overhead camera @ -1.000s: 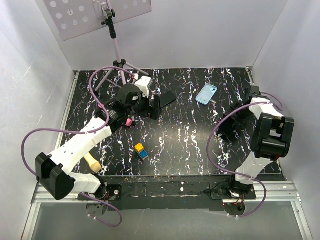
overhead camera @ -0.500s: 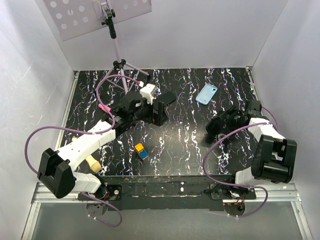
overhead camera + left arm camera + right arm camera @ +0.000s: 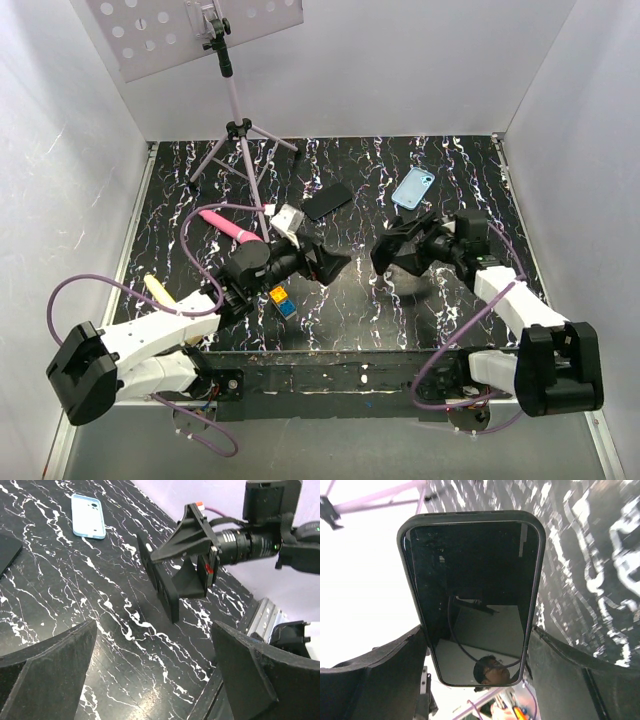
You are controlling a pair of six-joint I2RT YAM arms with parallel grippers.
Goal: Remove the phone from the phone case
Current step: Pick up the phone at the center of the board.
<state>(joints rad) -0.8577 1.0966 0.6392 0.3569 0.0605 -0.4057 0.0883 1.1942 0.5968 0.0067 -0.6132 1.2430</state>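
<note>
The right hand (image 3: pixel 390 250) grasps the phone (image 3: pixel 475 595) across its width. The left hand (image 3: pixel 335 264) is released, jaws wide, just opposite. The phone case (image 3: pixel 412 187) lies on the worktop (image 3: pixel 460 160) beyond the right hand.

No legible text — none anywhere.

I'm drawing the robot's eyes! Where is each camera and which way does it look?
Top: above and behind, looking down at the table; left tool and right tool show.
Left wrist: on the left arm, looking across at the right tool gripping the phone; own open fingers show.
Right wrist: on the right arm, facing the phone's screen between its fingers.
Shared: top and left wrist show the blue case.
</note>
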